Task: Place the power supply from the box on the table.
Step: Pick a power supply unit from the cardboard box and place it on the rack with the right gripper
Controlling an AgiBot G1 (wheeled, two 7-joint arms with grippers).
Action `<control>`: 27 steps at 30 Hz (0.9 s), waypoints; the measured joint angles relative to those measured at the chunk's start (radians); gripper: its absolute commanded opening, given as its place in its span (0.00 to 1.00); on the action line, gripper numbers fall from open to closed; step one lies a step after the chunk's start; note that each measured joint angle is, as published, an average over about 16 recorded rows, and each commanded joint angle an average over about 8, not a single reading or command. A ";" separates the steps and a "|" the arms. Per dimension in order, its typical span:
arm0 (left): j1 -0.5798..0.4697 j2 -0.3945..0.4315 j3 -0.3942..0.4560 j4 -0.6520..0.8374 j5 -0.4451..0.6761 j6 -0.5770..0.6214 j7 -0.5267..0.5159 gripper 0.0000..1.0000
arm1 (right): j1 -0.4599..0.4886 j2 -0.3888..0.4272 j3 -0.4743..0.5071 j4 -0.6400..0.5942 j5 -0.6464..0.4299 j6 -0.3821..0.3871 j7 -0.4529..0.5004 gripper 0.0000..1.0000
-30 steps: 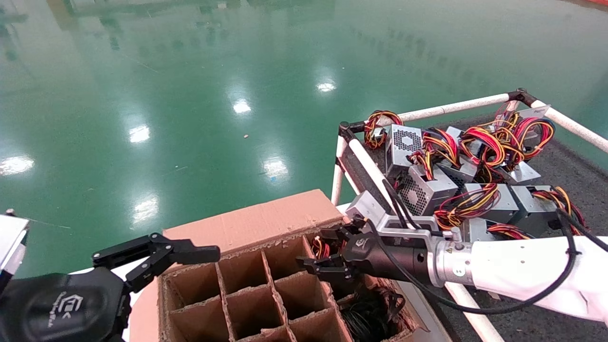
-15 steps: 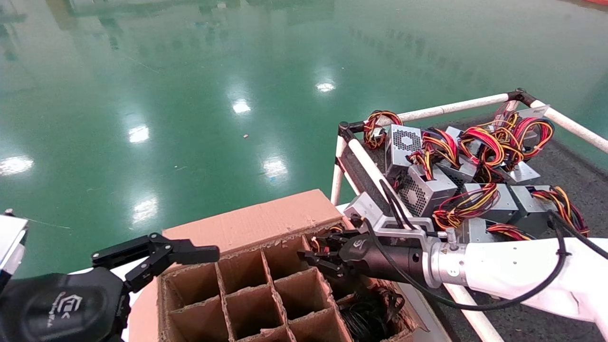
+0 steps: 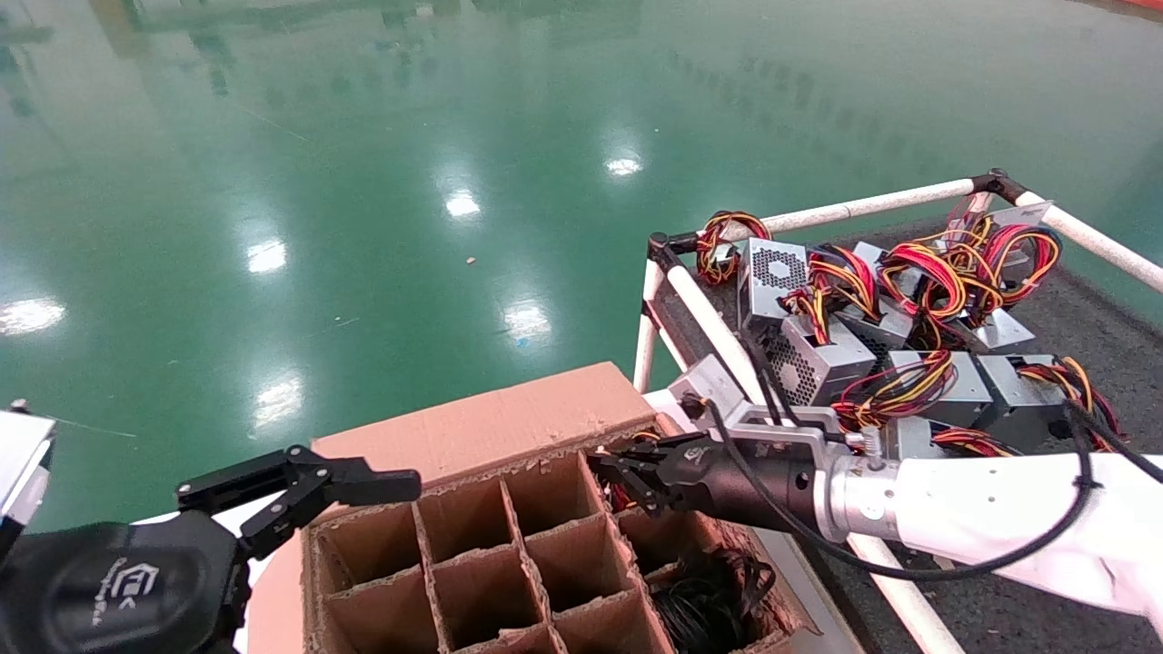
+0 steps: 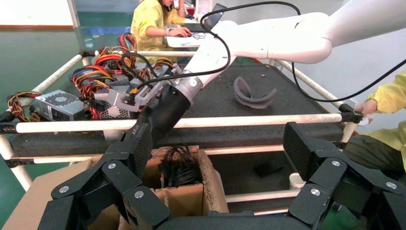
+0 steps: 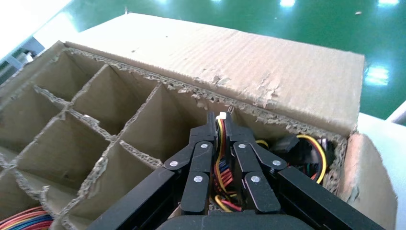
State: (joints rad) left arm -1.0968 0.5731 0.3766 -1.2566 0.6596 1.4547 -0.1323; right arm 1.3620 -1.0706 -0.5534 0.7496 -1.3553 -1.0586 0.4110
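Right gripper (image 5: 219,127) pinches the power supply's (image 5: 306,153) wires in the box (image 5: 287,81), visible most clearly from its wrist.

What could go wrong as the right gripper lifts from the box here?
The right gripper is shut only on the power supply's wires, not its metal body, so the unit might swing or slip free. The wire loops sit against the box's ragged edges and could snag, dragging the box.
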 measured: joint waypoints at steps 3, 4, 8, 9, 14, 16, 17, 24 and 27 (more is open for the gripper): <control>0.000 0.000 0.000 0.000 0.000 0.000 0.000 1.00 | -0.013 0.011 0.017 0.012 0.030 0.001 0.036 0.00; 0.000 0.000 0.000 0.000 0.000 0.000 0.000 1.00 | -0.018 0.015 0.023 0.017 0.041 0.001 0.049 0.00; 0.000 0.000 0.000 0.000 0.000 0.000 0.000 1.00 | -0.036 0.033 0.052 0.041 0.090 0.008 0.107 0.00; 0.000 0.000 0.000 0.000 0.000 0.000 0.000 1.00 | -0.040 0.037 0.059 0.048 0.102 0.010 0.122 0.00; 0.000 0.000 0.000 0.000 0.000 0.000 0.000 1.00 | -0.056 0.059 0.099 0.093 0.166 0.025 0.197 0.00; 0.000 0.000 0.000 0.000 0.000 0.000 0.000 1.00 | -0.058 0.069 0.114 0.117 0.189 0.031 0.224 0.00; 0.000 0.000 0.000 0.000 0.000 0.000 0.000 1.00 | -0.058 0.074 0.122 0.130 0.200 0.034 0.238 0.00; 0.000 0.000 0.000 0.000 0.000 0.000 0.000 1.00 | -0.040 0.123 0.179 0.237 0.276 0.057 0.344 0.00; 0.000 0.000 0.000 0.000 0.000 0.000 0.000 1.00 | -0.021 0.154 0.204 0.289 0.304 0.071 0.396 0.00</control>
State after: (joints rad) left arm -1.0968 0.5730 0.3768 -1.2566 0.6595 1.4546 -0.1323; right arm 1.3407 -0.9168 -0.3493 1.0388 -1.0511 -0.9877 0.8071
